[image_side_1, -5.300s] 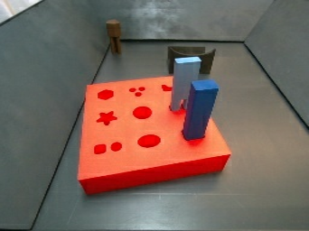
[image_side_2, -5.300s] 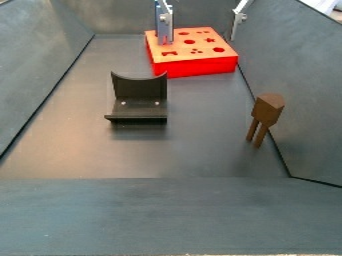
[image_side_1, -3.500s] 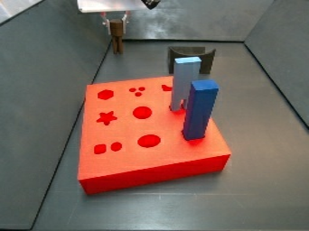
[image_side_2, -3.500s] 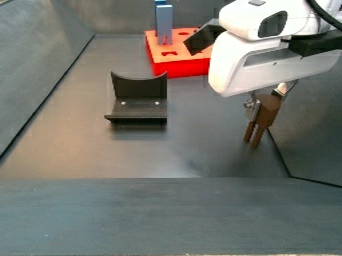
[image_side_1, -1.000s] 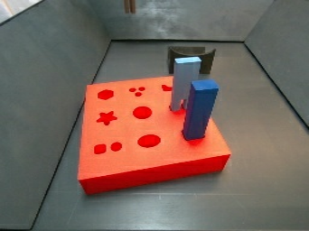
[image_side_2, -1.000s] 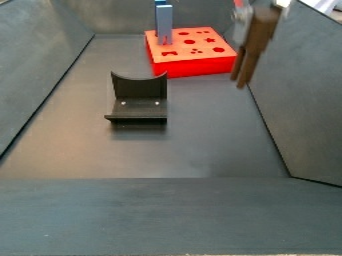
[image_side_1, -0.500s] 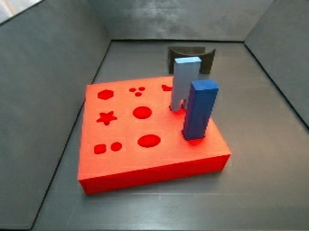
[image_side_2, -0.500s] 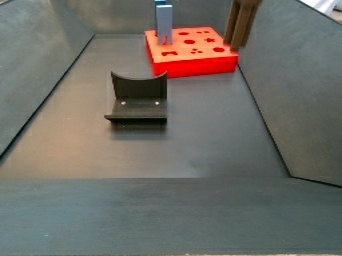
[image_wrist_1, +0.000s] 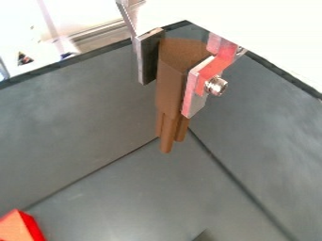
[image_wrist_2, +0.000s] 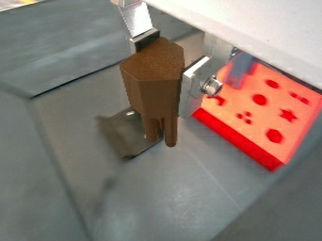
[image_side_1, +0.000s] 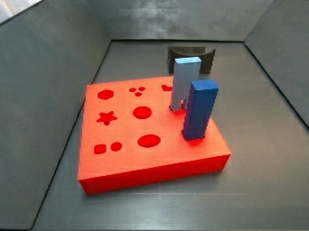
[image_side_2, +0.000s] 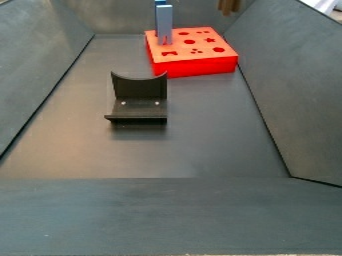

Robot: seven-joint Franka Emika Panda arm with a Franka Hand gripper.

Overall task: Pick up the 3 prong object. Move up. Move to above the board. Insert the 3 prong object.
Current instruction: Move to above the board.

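1. The gripper (image_wrist_1: pixel 174 58) is clamped on the 3 prong object (image_wrist_1: pixel 171 104), its silver finger plates pressed flat against the two sides of the blocky head. In both wrist views the piece hangs with its prongs pointing down.

2. The grip sits high on the head, which leaves the prongs free below; that suits an insertion, since nothing of the gripper would meet the board first.

3. The piece is carried clear of the grey floor (image_side_2: pixel 174 150). In a side view only a brown scrap shows at the top edge, right of the board; the other side view shows neither it nor the gripper.

4. The board (image_side_1: pixel 145 135) lies flat with its holes facing up. Two blue blocks (image_side_1: pixel 193 99) stand in its right part, leaving the cut-outs on the left open.

5. In a wrist view the board (image_wrist_2: pixel 265 113) lies off to one side of the prongs, not under them, so I judge the move to above the board is unfinished.

6. The fixture (image_side_2: pixel 136 97) stands near of the board.
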